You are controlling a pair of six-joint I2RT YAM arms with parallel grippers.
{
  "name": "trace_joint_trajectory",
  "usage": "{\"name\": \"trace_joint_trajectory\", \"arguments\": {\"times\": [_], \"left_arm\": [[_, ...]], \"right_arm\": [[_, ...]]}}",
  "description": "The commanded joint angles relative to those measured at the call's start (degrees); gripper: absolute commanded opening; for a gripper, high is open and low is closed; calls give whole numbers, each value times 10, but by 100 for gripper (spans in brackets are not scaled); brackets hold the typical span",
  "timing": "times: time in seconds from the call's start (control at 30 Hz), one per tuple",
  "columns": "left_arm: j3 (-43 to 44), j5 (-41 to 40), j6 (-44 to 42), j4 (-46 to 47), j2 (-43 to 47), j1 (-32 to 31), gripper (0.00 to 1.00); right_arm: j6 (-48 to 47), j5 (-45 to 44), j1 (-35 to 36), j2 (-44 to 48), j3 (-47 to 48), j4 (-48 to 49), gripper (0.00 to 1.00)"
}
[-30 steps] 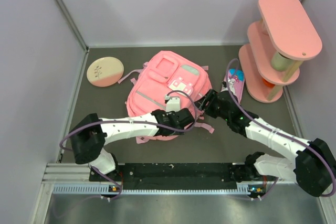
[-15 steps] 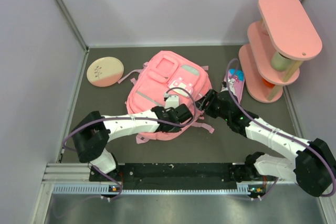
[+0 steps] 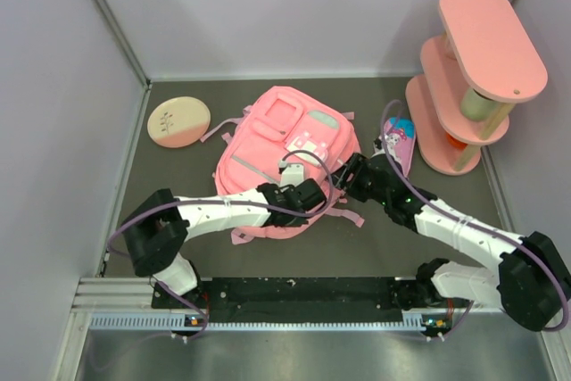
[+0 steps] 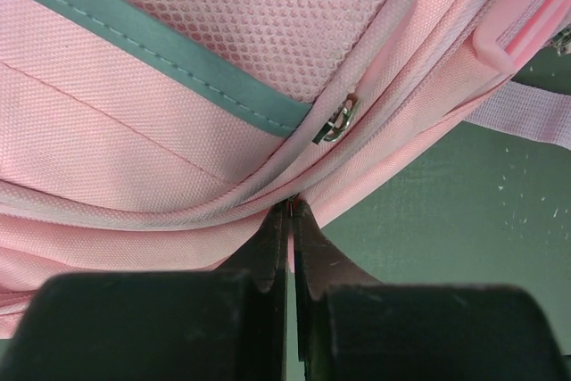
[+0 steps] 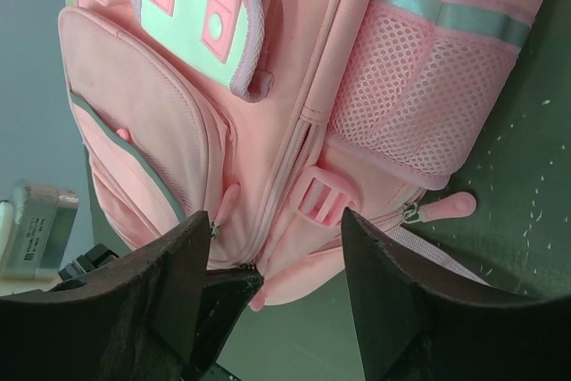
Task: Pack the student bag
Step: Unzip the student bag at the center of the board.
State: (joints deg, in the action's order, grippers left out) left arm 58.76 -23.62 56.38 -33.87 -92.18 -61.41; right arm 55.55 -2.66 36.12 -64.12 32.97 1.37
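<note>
**Two grippers meet at the bag's near edge**

Farthest left on the dark grey table (image 3: pixel 401 238) lies a round beige-and-pink disc (image 3: pixel 178 121), well apart from the work. In the middle sits the large pink fabric student bag (image 3: pixel 277 131), flat with its pocketed front upward. Its long axis runs roughly away from the arm bases, leaning a little to the left as it comes near.

The left gripper (image 4: pixel 290 211) has its tips at the piped seam on the bag's near side, fingers pressed together. Whether they pinch a zipper tab or only a fold of fabric cannot be told. A small metal zipper pull (image 4: pixel 337 120) hangs loose just beyond them.

The right gripper (image 5: pixel 277 220) hovers at the bag's near right corner with fingers apart and nothing held (the bag's body lies ahead of it, with a pink plastic buckle (image 5: pixel 319 195) in the gap). Both arms are about equally near, but only the left one looks placed to draw the seam open.

To the right lie a small pink cartoon pencil case (image 3: pixel 399 138) and a pink tiered shelf (image 3: pixel 464 69).
</note>
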Motion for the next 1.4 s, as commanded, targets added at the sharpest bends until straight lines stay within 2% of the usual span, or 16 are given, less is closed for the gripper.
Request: {"name": "trace_joint_trajectory", "arguments": {"times": [0.0, 0.23, 0.33, 0.4, 0.53, 0.63, 0.73, 0.77, 0.87, 1.1, 1.27, 1.37], "left_arm": [[-29, 5, -14, 42, 45, 1, 0], [-52, 59, -62, 110, 89, 2, 0], [-64, 74, -77, 129, 102, 1, 0], [-70, 81, -86, 147, 113, 1, 0], [-81, 87, -101, 164, 137, 1, 0], [-90, 100, -120, 180, 150, 1, 0], [-99, 117, -140, 193, 158, 1, 0], [-100, 116, -142, 193, 159, 1, 0], [-103, 105, -147, 185, 169, 1, 0], [-129, 24, -145, 76, 219, 24, 0], [-181, 13, -132, 28, 270, 80, 0], [-208, 11, -133, 41, 289, 99, 0]], "right_arm": [[-4, 30, -3, -28, 19, 43, 60], [11, 63, -3, -91, 30, 81, 57], [12, 76, -4, -125, 38, 132, 55], [-1, 65, -4, -150, 61, 107, 54], [-11, 85, -4, -195, 85, 137, 47], [-11, 83, -2, -216, 89, 155, 34], [-25, 67, -5, -229, 108, 133, 5], [-34, 60, -6, -232, 113, 118, 0], [-49, 41, -14, -224, 123, 106, 0], [-93, 41, -72, -223, 162, 73, 0], [-143, 49, -90, -263, 249, 37, 0], [-173, 85, -102, -296, 302, 13, 0]]}}
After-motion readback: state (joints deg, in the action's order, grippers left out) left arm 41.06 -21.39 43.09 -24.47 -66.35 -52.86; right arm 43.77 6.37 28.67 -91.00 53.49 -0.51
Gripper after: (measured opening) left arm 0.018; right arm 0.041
